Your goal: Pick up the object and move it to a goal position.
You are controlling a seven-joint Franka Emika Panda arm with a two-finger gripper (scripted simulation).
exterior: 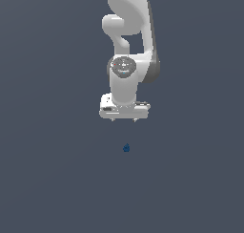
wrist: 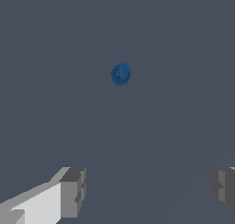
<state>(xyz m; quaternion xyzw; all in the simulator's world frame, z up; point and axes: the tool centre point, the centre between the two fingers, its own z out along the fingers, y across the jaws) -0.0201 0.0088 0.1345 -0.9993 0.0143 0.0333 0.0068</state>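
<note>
One small blue lump [exterior: 126, 148] sits on the dark gray surface [exterior: 47, 170], apart from the white claw [exterior: 124, 119] w/ nothing touching it. Claw fingers [wrist: 72, 191] spread wide apart, holding nothing; lump not between them.

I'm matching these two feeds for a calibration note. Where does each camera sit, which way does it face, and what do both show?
Exterior view: off the arm, facing the white arm and its gripper, with the object below on the grey ground.
Wrist view: on the wrist, looking past the two spread fingers toward the object.
Shared: the blue object, the gripper and the grey ground.
</note>
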